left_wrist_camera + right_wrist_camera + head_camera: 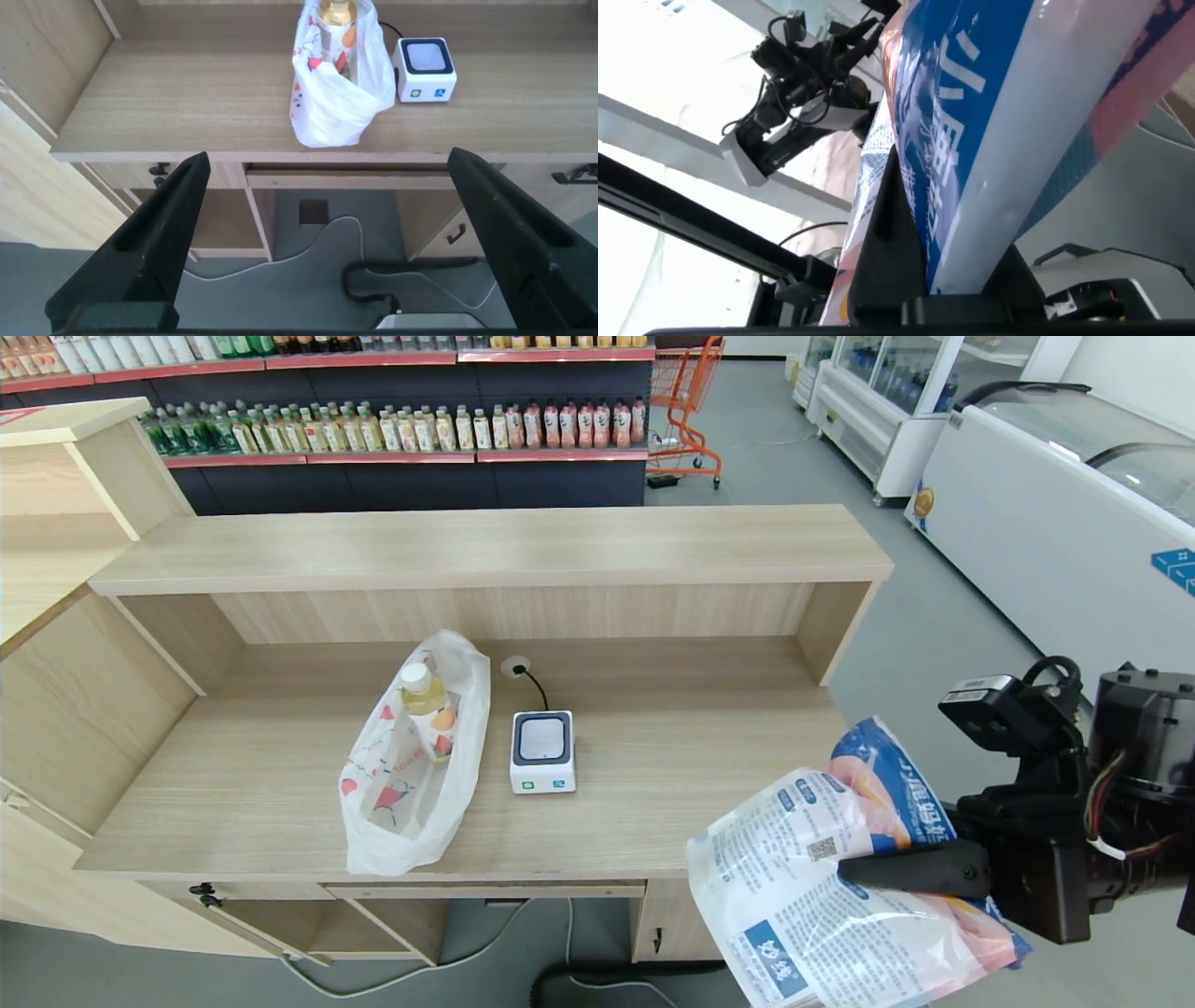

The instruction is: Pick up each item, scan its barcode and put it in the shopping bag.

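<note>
**Blue, white and pink packet held at the right, off the worktop's near corner**

Blue, white and pink plastic is filling the near right of the head view: a printed snack packet (794,896) is hanging in the air beyond the near right corner of the light wooden worktop (672,756). The right gripper (896,875) is pinching it, its black fingers (920,870) clenched across the packet's middle. From the right wrist, one dark finger (887,233) is pressing against the packet (990,140).

The left gripper (329,163) is hanging in front of the worktop's (187,93) near edge. Its fingers (159,243) are standing wide apart, grasping nothing.

Farther in, a white plastic shopping bag (411,784) with red prints is lying open on the worktop. A bottle (425,695) of yellow drink with a pale cap is sitting inside it, toward the far end. From the left wrist, the bag (327,103) and bottle (336,14) are showing beyond the gripper. Just beside the bag, on its right, a white barcode scanner (542,751) is resting flat with its window facing up (427,67). Its black cable (537,689) is running back to a round hole in the worktop.

Beyond the counter, store shelves (401,429) are carrying rows of drink bottles. An orange trolley (691,392) is standing by them, and white freezers (1055,495) are lining the right.
</note>
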You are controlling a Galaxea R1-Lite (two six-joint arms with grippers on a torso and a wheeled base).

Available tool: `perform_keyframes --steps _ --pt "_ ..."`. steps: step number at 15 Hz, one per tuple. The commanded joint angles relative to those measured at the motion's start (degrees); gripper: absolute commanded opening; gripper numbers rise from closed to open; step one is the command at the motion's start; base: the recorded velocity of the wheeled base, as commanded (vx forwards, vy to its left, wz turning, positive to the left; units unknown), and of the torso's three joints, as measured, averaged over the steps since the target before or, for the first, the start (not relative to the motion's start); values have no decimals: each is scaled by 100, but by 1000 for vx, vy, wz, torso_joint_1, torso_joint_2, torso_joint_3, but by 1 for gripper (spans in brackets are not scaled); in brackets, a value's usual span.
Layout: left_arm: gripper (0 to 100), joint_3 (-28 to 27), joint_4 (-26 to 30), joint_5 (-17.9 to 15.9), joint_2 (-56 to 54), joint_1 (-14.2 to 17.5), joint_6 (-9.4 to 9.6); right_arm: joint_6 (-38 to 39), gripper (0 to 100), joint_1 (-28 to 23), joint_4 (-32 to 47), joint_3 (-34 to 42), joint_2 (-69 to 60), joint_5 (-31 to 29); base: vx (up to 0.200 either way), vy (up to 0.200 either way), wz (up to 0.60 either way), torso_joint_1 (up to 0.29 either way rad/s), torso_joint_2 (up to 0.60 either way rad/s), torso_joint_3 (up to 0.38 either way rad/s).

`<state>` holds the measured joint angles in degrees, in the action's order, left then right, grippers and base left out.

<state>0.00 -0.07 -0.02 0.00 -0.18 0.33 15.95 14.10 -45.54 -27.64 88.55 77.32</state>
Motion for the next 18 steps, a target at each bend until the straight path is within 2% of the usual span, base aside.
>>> perform_keyframes --steps 1,18 --pt "100 0 -1 -6 0 1 2 84 0 49 63 -14 -66 2 0 0 0 0 0 0" --pt "100 0 -1 2 9 1 2 286 0 136 90 -40 110 -7 0 0 0 0 0 0"
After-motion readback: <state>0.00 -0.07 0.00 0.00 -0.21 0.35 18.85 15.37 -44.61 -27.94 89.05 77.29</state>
